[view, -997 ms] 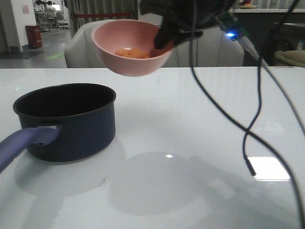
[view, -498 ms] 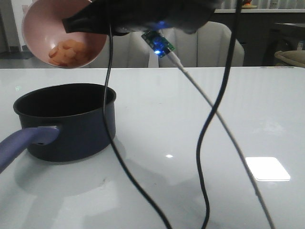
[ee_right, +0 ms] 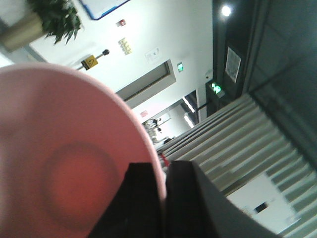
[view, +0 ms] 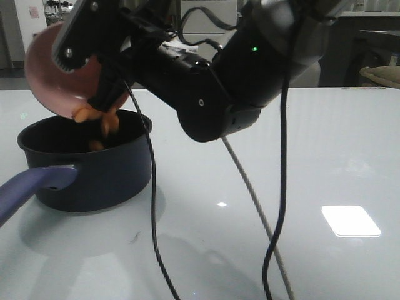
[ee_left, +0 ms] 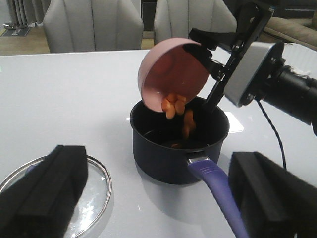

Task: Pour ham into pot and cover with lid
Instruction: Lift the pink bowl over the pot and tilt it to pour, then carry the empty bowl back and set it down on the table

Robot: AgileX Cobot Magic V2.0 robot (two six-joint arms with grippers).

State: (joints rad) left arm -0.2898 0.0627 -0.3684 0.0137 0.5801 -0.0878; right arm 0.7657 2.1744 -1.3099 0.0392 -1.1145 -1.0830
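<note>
No text, label or number is legible in any view.

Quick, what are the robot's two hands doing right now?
Left gripper: open, holding nothing.
Right gripper: shut on the pink bowl rim, tipping ham out.

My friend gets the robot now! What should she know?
Right gripper: shut on the pink bowl's rim, bowl tipped over the pot.
Left gripper: open, empty, hovering near the pot's handle.
Ham: falling from the bowl, some already inside the pot.
Lid: lying flat on the table beside the pot.
Left: finish pouring, put the bowl down, cover the pot.
</note>
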